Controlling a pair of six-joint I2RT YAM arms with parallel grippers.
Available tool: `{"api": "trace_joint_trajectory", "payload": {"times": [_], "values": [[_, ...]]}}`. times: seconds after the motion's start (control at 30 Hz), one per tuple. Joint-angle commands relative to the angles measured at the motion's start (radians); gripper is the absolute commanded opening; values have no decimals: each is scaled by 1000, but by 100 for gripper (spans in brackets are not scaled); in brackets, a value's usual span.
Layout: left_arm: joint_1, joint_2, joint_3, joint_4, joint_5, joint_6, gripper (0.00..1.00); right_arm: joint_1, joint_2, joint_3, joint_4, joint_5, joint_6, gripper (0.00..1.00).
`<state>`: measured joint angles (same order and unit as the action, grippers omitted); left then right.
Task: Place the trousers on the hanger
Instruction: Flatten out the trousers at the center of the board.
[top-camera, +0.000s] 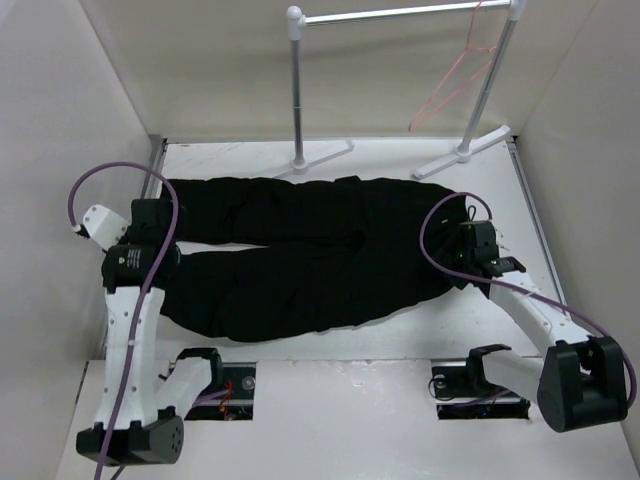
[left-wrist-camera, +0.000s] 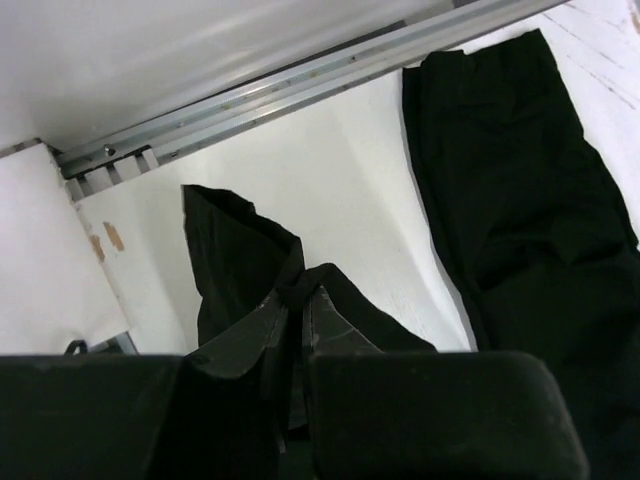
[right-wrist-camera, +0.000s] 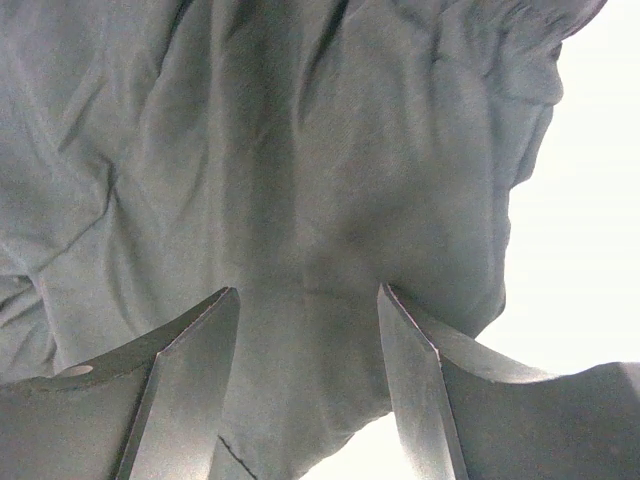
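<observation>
The black trousers (top-camera: 320, 250) lie flat across the table, legs to the left and waist to the right. My left gripper (top-camera: 152, 222) is at the leg ends; in the left wrist view it (left-wrist-camera: 300, 296) is shut on a pinched fold of one trouser leg (left-wrist-camera: 240, 260), while the other leg (left-wrist-camera: 530, 200) lies flat beside it. My right gripper (top-camera: 455, 252) is over the waist end, open, its jaws (right-wrist-camera: 310, 295) straddling wrinkled trouser fabric (right-wrist-camera: 300, 150) without closing on it. The pink-red wire hanger (top-camera: 455, 75) hangs from the rail at the back right.
A white and metal clothes rail (top-camera: 400, 14) stands at the back, with its feet (top-camera: 320, 155) on the table just behind the trousers. White walls enclose the left, right and rear. A metal track (left-wrist-camera: 300, 85) runs along the table's edge.
</observation>
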<state>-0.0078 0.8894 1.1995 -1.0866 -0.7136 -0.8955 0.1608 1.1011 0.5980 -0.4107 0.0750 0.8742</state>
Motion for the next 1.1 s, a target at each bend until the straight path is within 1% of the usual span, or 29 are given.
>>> {"api": "trace_joint_trajectory", "payload": {"times": [0.0, 0.1, 0.17, 0.2, 0.27, 0.33, 0.43, 0.5, 0.53, 0.57, 0.6, 0.63, 0.7, 0.77, 0.9, 0.93, 1.0, 1.03, 1.07], "values": [[77, 0, 43, 16, 32, 79, 1, -33, -26, -9, 9, -9, -12, 63], [114, -38, 19, -50, 36, 87, 2, -60, -47, -20, 1, -6, -24, 64], [157, -32, -8, -53, 19, 124, 3, -65, -44, -24, 4, -3, -24, 64], [186, -5, -18, -27, 22, 147, 3, -65, -35, -23, 9, -4, -23, 64], [222, 64, -55, 83, 32, 170, 3, -60, -15, -7, 9, -9, -18, 64], [245, 162, -80, 199, 40, 168, 3, -60, -18, 8, 1, -3, -17, 64], [295, 380, -66, 328, 48, 164, 3, -60, -53, 25, -34, 3, -20, 64], [314, 520, -11, 359, 52, 173, 3, -66, -84, 25, -56, 3, -24, 64], [315, 611, 42, 369, 46, 187, 4, -73, -110, 19, -68, 5, -29, 65], [315, 664, 78, 369, 43, 204, 5, -76, -124, 14, -76, 3, -32, 65], [315, 722, 122, 367, 34, 226, 7, -82, -138, 10, -85, -1, -35, 65], [314, 787, 170, 363, 37, 253, 16, -83, -156, 5, -98, -4, -35, 65], [314, 854, 234, 320, 71, 279, 31, -77, -185, 3, -114, -3, -35, 66], [314, 843, 227, 297, 65, 280, 41, -73, -204, 9, -129, 6, -37, 67], [326, 653, 59, 350, 95, 264, 53, -33, -222, 19, -134, 0, -38, 67], [343, 596, 14, 358, 109, 264, 55, -16, -224, 20, -134, 5, -41, 67], [386, 481, -67, 352, 147, 260, 56, 13, -230, 19, -126, 8, -46, 66], [403, 421, -119, 350, 170, 256, 55, 25, -234, 17, -122, 6, -47, 63], [418, 363, -171, 346, 204, 247, 54, 38, -237, 14, -117, 2, -50, 57]]}}
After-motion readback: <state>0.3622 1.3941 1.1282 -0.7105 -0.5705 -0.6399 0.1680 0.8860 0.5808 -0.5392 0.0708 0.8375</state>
